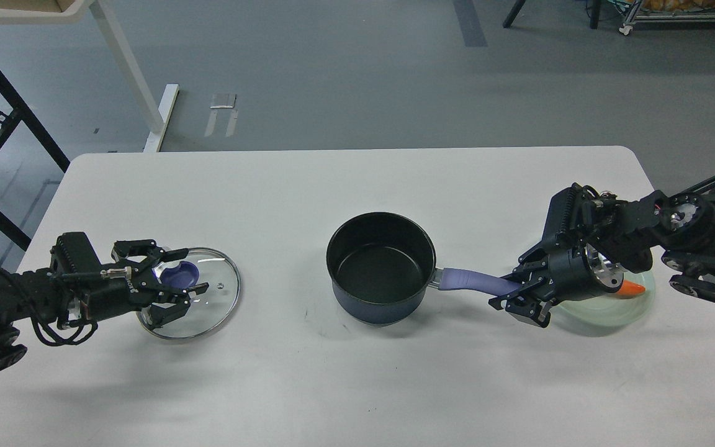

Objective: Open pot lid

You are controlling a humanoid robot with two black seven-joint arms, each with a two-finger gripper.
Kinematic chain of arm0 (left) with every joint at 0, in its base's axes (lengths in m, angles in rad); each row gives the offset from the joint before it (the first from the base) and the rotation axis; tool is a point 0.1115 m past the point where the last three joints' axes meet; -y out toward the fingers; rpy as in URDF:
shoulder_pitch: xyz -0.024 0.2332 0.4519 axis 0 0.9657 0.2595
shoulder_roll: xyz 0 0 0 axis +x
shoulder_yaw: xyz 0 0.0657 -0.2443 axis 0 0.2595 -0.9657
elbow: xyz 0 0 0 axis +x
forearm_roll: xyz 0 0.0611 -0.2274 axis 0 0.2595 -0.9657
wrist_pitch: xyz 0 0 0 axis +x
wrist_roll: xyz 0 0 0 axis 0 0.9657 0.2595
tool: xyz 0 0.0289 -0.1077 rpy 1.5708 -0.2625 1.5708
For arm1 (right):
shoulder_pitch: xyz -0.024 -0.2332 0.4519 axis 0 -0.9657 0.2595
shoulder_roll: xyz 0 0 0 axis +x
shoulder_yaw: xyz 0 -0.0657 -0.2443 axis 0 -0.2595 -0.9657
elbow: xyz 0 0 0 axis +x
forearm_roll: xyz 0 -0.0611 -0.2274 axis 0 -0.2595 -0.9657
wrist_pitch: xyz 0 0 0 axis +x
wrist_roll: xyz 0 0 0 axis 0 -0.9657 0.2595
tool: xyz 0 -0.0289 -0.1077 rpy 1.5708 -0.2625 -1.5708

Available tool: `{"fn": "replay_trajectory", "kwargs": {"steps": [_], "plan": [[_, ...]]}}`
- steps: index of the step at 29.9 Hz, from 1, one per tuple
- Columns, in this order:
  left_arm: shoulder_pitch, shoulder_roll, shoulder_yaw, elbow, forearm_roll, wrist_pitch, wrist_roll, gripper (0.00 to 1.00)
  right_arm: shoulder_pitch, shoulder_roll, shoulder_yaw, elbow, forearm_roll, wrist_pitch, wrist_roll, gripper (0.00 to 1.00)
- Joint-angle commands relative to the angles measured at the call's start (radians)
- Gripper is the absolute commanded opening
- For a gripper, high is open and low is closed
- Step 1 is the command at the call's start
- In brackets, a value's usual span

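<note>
Your left gripper (185, 273) sits over the pot lid (211, 304), which lies flat on the white table (357, 385) at the left, well apart from the pot (381, 268). Its fingers are spread either side of the flat blue-purple knob (185, 271), one above and one below, with a visible gap, so they are parted around the knob rather than pinching it.

Your right gripper (512, 290) is at the far end of the pot's long blue-purple handle (472, 280). The fingers straddle the handle tip, but they are dark and bunched together, so you cannot tell whether they are clamped on it.

The left gripper covers the near-left part of the lid, and the right wrist hides much of a pale green glass plate (606, 310) behind it; an orange object (634, 289) on the plate shows only as a small tip.

The lid is round clear glass with a metal rim and a small vent. The pot is a dark navy saucepan, standing upright and uncovered at table centre, its inside black and smooth.
</note>
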Motion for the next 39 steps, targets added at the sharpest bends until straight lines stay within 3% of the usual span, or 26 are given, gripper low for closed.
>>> {"fn": "replay_trajectory", "kwargs": {"steps": [1,7,11,16,19,25,33,39], "plan": [[-0.004,0.016,-0.002,-0.038,-0.058,0.0,0.0,0.99,-0.002,0.0,0.0,0.0,0.0,0.0,0.0,0.37],[-0.026,0.116,-0.012,-0.228,-0.225,-0.003,0.0,0.99,0.0,-0.002,0.0,0.0,0.0,0.0,0.0,0.37],[-0.088,0.192,-0.041,-0.367,-0.513,-0.192,0.0,0.99,0.0,-0.003,0.0,0.0,0.0,0.0,0.0,0.37],[-0.117,0.195,-0.169,-0.389,-1.088,-0.479,0.0,0.99,0.0,-0.005,0.0,0.0,0.0,0.0,0.0,0.37],[-0.116,0.189,-0.212,-0.365,-1.369,-0.584,0.0,0.99,0.0,-0.005,0.0,0.0,0.0,0.0,0.0,0.5],[-0.106,0.177,-0.213,-0.337,-1.572,-0.621,0.0,0.99,0.014,-0.015,0.0,0.003,0.006,0.0,0.0,0.93],[-0.103,0.152,-0.222,-0.308,-1.744,-0.63,0.0,0.99,0.083,-0.115,0.004,0.101,0.167,0.003,0.0,0.98],[-0.1,0.093,-0.278,-0.193,-1.955,-0.751,0.0,0.99,0.193,-0.23,0.024,0.141,0.388,-0.002,0.0,0.98]]}}
